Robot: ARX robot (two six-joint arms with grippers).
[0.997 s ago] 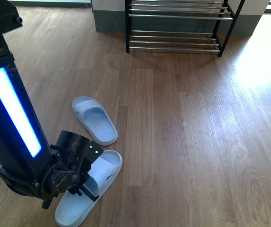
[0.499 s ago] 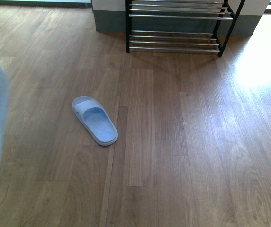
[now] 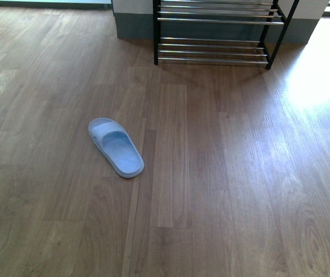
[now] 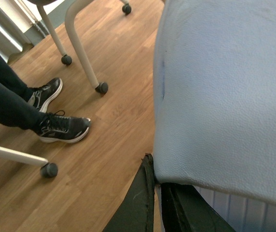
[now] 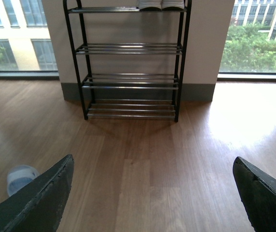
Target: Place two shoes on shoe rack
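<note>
Your left tool (image 4: 159,188) pinches the slide (image 4: 225,87) only at its edge, so it may slip out on the way to the rack (image 5: 131,48); your right tool (image 5: 152,193) is wide.

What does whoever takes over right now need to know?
Left gripper: shut on one pale blue slide, held aloft, out of the front view.
Right gripper: open, empty, facing the shoe rack.
Other slide: on the floor, well short of the rack.
Done: one slide picked up.
Left: rack it, then fetch and rack the second.
</note>
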